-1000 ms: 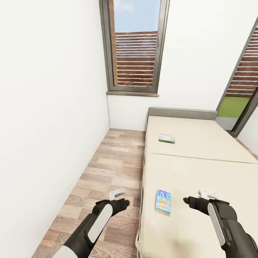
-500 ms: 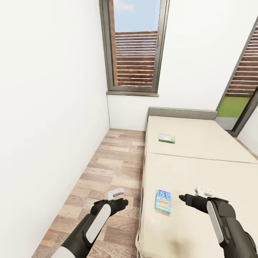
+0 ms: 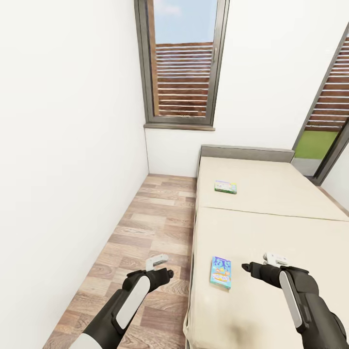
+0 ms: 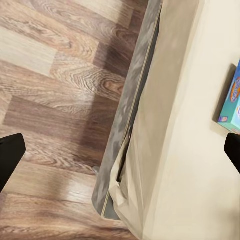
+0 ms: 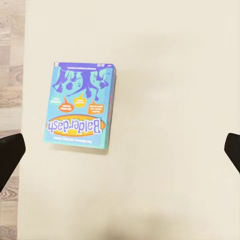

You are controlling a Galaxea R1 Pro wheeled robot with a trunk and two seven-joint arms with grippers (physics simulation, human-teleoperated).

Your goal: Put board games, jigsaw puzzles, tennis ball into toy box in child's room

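Right tool [image 3: 248, 267] spread wide above bed's [image 3: 271, 228] near board game [image 3: 220, 272]

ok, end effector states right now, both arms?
Left end effector: open, empty, over the floor beside the bed.
Right end effector: open, empty, over the bed near the blue board game.

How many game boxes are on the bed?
2. The blue board game lies near the bed's near end; the green board game lies farther up, toward the headboard.
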